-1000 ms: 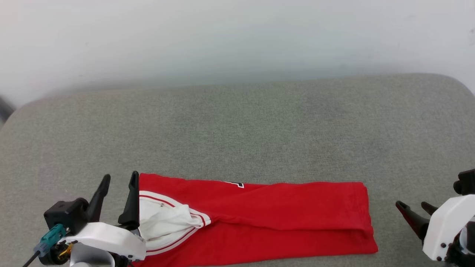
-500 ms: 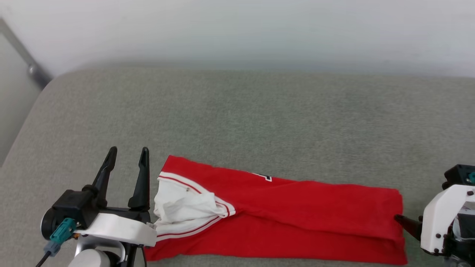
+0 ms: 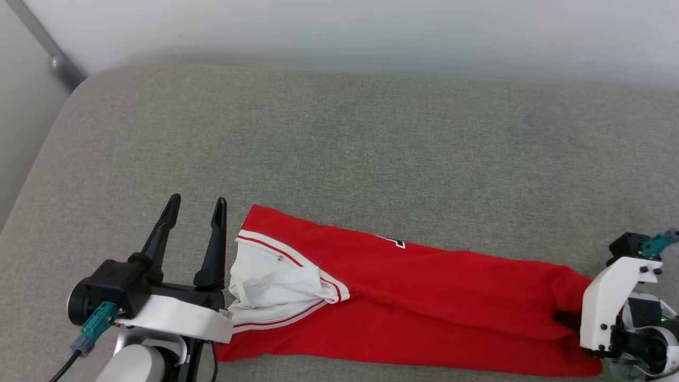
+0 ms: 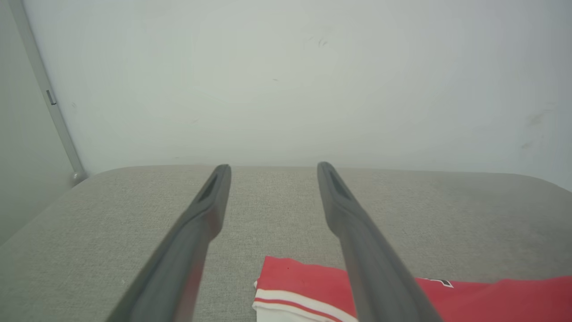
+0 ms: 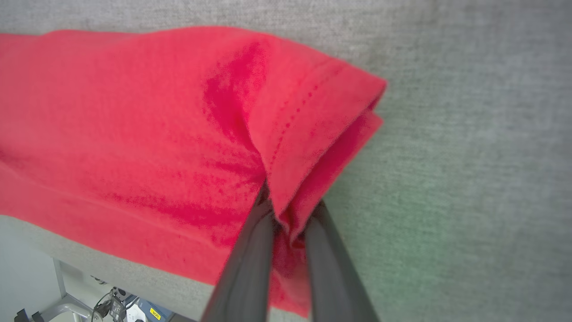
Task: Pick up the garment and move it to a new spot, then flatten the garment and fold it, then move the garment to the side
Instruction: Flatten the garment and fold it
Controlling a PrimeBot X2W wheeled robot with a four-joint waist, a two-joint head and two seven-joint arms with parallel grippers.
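At the far right of the head view, the right end effector pinches the garment by its red hem. The two dark fingers are drawn close on the cloth, which bunches into a raised fold at the grip. The left end effector is spread wide and empty, with its fingers pointing away from the robot. Its inner finger stands just beside the garment's left end; it does not touch the cloth. The garment lies folded into a long red strip across the near part of the desk, slanting slightly. A rumpled white sleeve with red-and-white striped trim sits at its left end, and a scrap of black, white-edged print shows on its far edge. The desk is covered in grey fabric and backed by a pale wall.
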